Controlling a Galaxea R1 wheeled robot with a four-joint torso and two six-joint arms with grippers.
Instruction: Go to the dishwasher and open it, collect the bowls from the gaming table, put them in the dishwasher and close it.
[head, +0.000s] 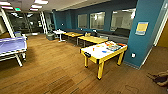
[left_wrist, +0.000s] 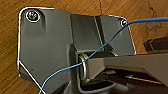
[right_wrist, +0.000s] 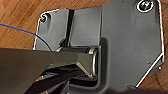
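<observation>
The robot is looking across a lounge with a wood-patterned floor (head: 50, 72). A yellow-legged game table with a white top (head: 103, 53) is standing ahead and to the right, beside a teal wall (head: 143, 32); a blue ping-pong table (head: 11, 46) is sitting to the left. Small coloured items are lying on the white top, too blurred to name as bowls. No dishwasher is appearing, so I judge the collecting and loading are remaining undone. Whether either pincer is apart or together, I cannot tell; both wrists are hanging over bare floor, well apart from the table.
</observation>
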